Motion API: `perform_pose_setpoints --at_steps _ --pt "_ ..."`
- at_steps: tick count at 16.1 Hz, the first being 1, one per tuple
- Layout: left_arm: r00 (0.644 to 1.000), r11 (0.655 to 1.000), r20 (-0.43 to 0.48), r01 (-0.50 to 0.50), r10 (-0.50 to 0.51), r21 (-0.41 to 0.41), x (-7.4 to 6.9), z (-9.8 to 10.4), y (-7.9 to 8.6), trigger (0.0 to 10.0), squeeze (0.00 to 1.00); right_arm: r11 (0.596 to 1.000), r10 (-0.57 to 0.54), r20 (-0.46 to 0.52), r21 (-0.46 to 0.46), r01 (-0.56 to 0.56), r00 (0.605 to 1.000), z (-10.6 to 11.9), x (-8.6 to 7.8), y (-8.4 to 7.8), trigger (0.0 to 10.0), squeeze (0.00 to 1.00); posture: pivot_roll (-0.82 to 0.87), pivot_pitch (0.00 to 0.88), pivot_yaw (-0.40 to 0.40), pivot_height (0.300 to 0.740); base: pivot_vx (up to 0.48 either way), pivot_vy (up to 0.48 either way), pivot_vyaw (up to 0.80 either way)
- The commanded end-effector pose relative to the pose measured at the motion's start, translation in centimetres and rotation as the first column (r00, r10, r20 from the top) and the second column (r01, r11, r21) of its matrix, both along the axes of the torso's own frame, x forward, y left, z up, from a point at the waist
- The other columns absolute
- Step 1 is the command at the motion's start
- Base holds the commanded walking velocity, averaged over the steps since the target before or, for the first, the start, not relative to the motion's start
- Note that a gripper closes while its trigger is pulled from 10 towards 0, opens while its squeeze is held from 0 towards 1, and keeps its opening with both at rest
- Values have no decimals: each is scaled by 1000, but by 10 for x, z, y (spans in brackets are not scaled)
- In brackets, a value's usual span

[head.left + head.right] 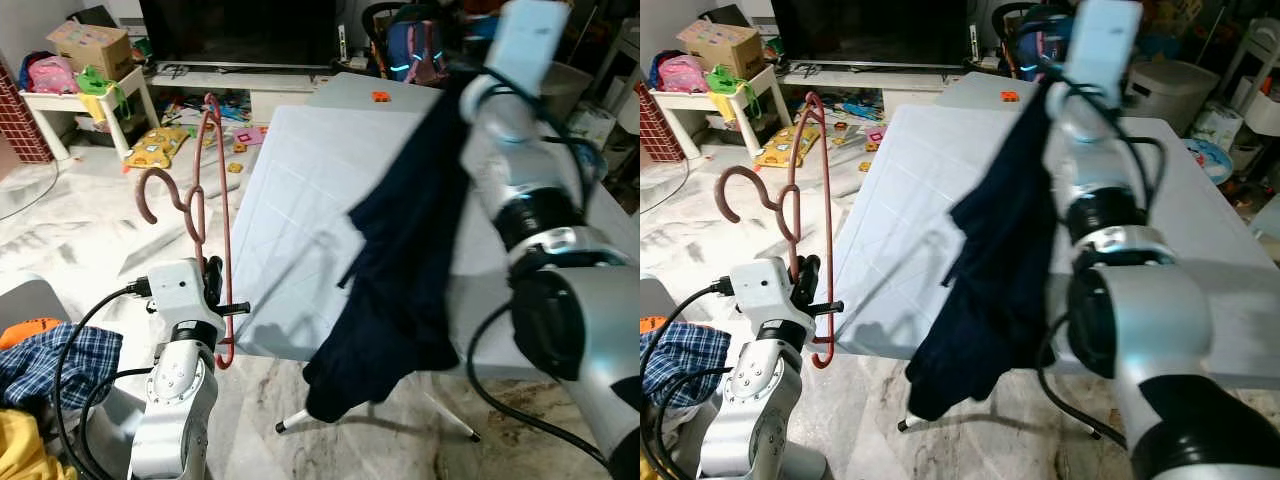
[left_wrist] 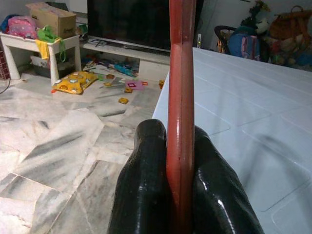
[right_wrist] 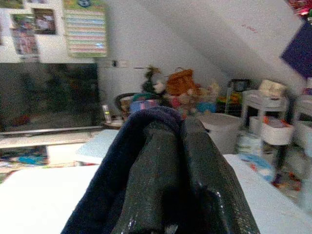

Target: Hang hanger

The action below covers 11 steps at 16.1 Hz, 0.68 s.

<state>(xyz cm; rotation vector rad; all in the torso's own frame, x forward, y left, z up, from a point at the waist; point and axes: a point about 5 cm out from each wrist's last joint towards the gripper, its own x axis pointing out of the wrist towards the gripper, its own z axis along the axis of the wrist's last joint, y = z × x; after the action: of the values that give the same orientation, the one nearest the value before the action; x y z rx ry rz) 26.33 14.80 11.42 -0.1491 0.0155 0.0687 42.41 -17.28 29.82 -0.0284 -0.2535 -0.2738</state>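
1. A pile of clothes, with a blue checked piece on top, is seen in a grey bin at the far left, below the left arm.
2. The left gripper is held upright off the table's near left corner, and its fingers are seen closed tight on the lower part of the red hanger. The hanger is kept standing on end with its hook turned out to the left, away from the table; held like this, the frame is judged to be free for a garment to be fed onto it.
3. The white table is left bare along its left edge, so room is kept between the two arms.
4. The right gripper is raised high over the table and is seen clamped on a fold of the dark garment. The garment is let hang from it in a long drape, down past the table's near edge; lifted so, it is likely being held clear of the tabletop for joining with the hanger.
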Motion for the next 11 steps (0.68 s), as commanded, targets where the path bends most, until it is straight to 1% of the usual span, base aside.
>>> perform_pose_setpoints --at_steps 1,2,3,4,5,6,7,8,10,11 --pt "998 1000 -70 -6 6 1 -3 -13 -2 10000 0 1000 7 -44 -23 -8 999 -15 0 0 10000 0 -97 0 -36 740 0 0 0" --pt "998 1000 -70 2 -2 0 -2 -13 -3 10000 0 996 46 -150 -71 -57 988 -43 0 -1 10000 1000 -99 0 -33 740 0 0 0" --pt "997 1000 -71 5 -5 -2 -2 -13 -3 10000 0 992 68 -271 -81 -93 960 -73 -4 -4 10000 1000 -104 0 -29 740 0 0 0" --pt "997 1000 -72 7 -7 -3 -3 -13 -3 10000 0 984 79 -353 -121 -129 932 -94 -8 -7 10000 1000 -104 0 -26 740 0 0 0" --pt "997 1000 -73 9 -9 -3 -3 -13 -3 10000 0 973 85 -404 -162 -163 911 -108 -11 -10 10000 1000 -104 0 -25 740 0 0 0" --pt "997 1000 -76 12 -12 -3 -3 -13 -3 10000 0 951 117 -453 -206 -232 884 -120 -15 -10 10000 1000 -109 0 -18 740 0 0 0" --pt "997 1000 -79 18 -18 -3 -3 -14 -3 10000 0 907 141 -494 -282 -312 858 -131 -19 -13 10000 1000 -113 0 -11 740 0 0 0" --pt "996 1000 -80 25 -25 -3 -3 -13 -4 10000 0 887 160 -503 -303 -347 849 -134 -21 -15 10000 1000 -115 0 -9 740 0 0 0" --pt "996 999 -81 34 -34 -1 -3 -13 -5 10000 0 858 215 -511 -308 -410 833 -137 -25 -18 10000 1000 -114 0 -6 740 0 0 0" --pt "996 999 -83 34 -34 -3 -3 -14 -4 10000 0 852 264 -519 -270 -449 813 -139 -29 -25 10000 1000 -116 0 -4 740 0 0 0"
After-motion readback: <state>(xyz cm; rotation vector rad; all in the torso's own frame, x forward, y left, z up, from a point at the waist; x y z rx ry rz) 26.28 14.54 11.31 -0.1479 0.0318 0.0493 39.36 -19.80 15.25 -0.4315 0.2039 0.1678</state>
